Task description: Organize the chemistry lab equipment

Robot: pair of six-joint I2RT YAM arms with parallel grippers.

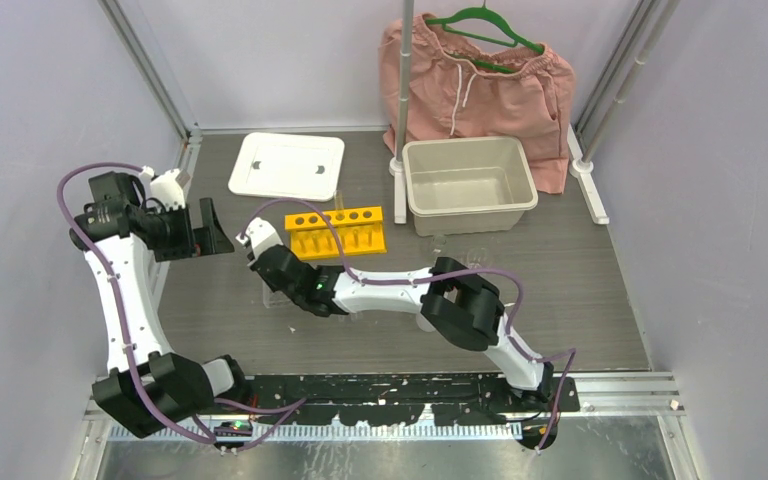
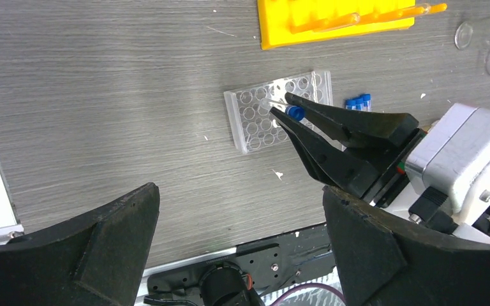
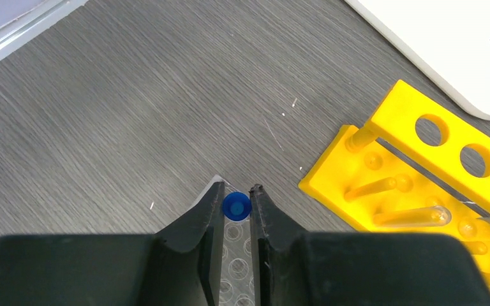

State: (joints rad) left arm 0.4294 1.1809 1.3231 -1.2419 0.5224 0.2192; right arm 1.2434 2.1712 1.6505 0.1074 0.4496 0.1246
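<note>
A robot test cell: pale walls [image 1: 280, 60] and aluminium posts [image 1: 150, 70] enclose a grey wood-grain bench [image 1: 580, 280], left arm [image 1: 125, 290] and right arm [image 1: 390, 290] bolted at six o'clock.

The desk [image 1: 580, 280] is patterned in grey wood grain. A yellow rack [image 1: 365, 240] and a clear rack [image 2: 255, 118] are seen. A blue-capped tube [image 3: 235, 205] is shown between the black fingers [image 3: 194, 233] of the right gripper [image 3: 236, 194]. A white lid [image 1: 285, 165], beige tub [image 1: 470, 143], pink shorts [image 1: 520, 90] and green hanger [image 1: 480, 18] are also seen.

Lid [image 1: 287, 165] behind-left of tube rack [image 1: 336, 232]; tub [image 1: 468, 185] to its right; well rack [image 2: 255, 121] before it, capped tube [image 3: 235, 205] above.
</note>
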